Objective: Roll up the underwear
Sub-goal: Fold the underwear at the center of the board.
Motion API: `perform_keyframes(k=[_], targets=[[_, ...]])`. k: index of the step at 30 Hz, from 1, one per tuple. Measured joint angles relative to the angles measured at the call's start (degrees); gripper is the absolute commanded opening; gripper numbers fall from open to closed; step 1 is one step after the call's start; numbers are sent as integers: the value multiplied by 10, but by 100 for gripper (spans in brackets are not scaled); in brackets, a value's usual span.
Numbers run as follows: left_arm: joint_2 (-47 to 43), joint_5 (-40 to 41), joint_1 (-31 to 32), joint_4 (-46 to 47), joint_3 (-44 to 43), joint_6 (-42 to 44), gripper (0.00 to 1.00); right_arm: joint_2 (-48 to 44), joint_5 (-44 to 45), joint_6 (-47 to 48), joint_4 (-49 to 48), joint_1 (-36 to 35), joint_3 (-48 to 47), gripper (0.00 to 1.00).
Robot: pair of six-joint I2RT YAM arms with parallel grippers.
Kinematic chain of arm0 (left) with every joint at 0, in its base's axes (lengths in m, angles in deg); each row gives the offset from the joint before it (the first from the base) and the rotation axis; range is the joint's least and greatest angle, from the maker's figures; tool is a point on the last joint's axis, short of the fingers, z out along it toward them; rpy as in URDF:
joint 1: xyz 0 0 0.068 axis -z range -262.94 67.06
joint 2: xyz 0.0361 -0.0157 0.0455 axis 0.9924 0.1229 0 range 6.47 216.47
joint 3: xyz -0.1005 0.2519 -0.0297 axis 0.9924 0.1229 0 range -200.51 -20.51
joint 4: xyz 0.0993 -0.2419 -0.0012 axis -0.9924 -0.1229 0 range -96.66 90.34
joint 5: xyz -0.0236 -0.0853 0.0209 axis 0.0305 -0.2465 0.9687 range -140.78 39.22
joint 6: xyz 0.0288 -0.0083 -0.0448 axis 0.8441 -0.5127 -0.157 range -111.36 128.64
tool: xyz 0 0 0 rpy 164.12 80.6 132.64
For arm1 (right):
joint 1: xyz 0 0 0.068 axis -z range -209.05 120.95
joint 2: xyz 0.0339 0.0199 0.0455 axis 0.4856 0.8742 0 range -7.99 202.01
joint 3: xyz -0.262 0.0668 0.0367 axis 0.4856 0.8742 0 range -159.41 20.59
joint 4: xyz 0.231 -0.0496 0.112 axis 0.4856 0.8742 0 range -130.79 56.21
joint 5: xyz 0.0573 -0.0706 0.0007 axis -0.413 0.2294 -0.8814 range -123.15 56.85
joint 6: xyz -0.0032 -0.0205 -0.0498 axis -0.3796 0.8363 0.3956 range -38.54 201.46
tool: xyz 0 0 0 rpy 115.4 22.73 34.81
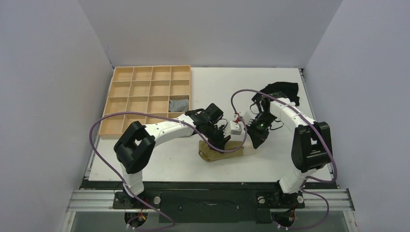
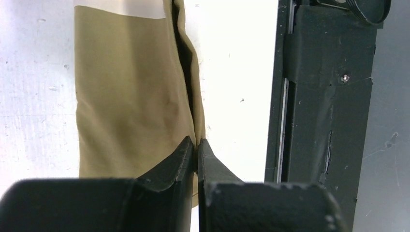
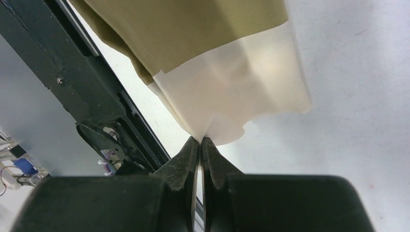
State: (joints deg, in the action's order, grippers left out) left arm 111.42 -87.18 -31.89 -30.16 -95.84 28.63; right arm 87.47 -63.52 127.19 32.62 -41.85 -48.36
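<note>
The underwear is an olive-khaki garment with a cream-white panel, folded into a strip near the table's front, between the two arms. My left gripper is shut on its olive edge; in the left wrist view the fingertips pinch a fold of olive fabric. My right gripper is shut on the cream end; in the right wrist view the tips pinch the edge of the cream panel, with olive cloth beyond it.
A wooden compartment tray stands at the back left, with a small grey-blue striped roll in one cell. A black garment lies at the back right. The black front rail runs in front of the underwear.
</note>
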Motion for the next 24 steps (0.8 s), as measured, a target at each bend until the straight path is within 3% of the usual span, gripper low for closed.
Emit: perform_keyframes(k=[12,24], targets=[[61,-2,-38,-36,-52,9,0,102,4,-4,16,2,-90,0],[90,38,-51,-12,-64,1,0,170,16,-4,24,12,-149,0]])
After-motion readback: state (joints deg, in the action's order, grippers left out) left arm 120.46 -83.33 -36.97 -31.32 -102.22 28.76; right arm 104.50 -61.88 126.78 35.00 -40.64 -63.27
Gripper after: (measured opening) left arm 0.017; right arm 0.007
